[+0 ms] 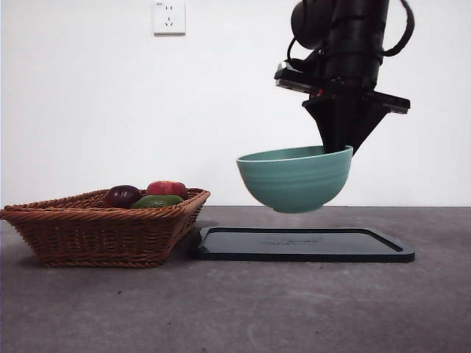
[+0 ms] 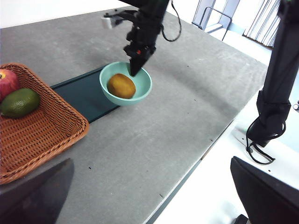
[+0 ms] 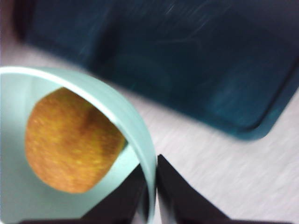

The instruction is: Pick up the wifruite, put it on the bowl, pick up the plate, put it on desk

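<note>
R claw (image 3: 150,196) on bowl (image 3: 135,140) rim

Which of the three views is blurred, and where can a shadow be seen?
Right wrist view: blurred, the dark rectangular tray smeared. Front view: sharp, the round mint-green ceramic bowl lifted by the right gripper, a faint shadow on the tray beneath. Left wrist view: mostly sharp, near corners dark and soft.

The front camera sat low at surface height, looking level across the dark grey matte surface (image 1: 235,309) toward a white wall. The left wrist camera looked down from well back, across the surface, at the right end effector (image 2: 135,70). The right wrist camera was very near the round mint-green ceramic bowl (image 3: 140,140), blurred. All three views shared that bowl.
</note>
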Action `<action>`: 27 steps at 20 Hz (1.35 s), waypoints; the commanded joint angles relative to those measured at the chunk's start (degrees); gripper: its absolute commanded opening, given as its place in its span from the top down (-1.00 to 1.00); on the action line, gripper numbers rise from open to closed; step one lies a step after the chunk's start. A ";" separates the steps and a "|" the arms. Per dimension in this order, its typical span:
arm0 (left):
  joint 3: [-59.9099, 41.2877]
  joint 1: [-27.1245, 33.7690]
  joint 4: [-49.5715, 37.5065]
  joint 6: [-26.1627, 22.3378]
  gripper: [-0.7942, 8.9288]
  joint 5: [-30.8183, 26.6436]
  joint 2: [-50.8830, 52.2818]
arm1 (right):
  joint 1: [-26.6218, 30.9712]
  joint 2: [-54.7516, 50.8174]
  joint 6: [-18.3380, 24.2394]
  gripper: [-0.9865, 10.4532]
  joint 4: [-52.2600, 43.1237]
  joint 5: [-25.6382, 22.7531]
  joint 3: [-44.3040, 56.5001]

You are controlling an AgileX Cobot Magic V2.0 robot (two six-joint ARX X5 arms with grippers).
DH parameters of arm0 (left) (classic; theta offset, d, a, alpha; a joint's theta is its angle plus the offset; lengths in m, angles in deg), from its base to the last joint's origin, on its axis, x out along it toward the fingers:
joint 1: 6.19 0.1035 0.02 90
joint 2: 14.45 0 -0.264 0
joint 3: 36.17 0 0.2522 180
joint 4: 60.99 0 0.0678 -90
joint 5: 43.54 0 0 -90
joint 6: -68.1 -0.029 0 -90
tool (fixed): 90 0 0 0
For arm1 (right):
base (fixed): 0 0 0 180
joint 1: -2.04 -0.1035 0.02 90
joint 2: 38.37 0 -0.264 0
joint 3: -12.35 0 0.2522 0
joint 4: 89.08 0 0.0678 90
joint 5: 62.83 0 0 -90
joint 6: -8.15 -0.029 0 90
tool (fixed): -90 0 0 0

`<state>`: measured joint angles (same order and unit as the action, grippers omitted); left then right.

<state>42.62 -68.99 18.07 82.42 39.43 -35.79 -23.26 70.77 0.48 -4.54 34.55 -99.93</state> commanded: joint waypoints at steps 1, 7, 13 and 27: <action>0.59 -0.63 -0.63 -0.13 -0.32 -0.07 0.00 | 1.07 5.51 2.54 0.80 0.96 0.33 -6.69; 0.59 -0.63 -0.63 -0.13 -0.32 -0.07 0.00 | 3.85 18.32 4.76 0.80 0.50 2.12 -19.10; 0.61 -0.63 -0.63 -0.13 -0.32 -0.07 0.00 | 5.86 23.23 6.40 0.80 -0.39 5.84 -20.57; 0.59 -0.63 -0.63 -0.13 -0.32 -0.07 0.00 | 6.08 13.05 5.05 -0.15 10.27 4.52 -35.41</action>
<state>42.62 -68.99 18.09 82.42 39.34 -35.79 -16.79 82.29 6.12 1.56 39.03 -133.59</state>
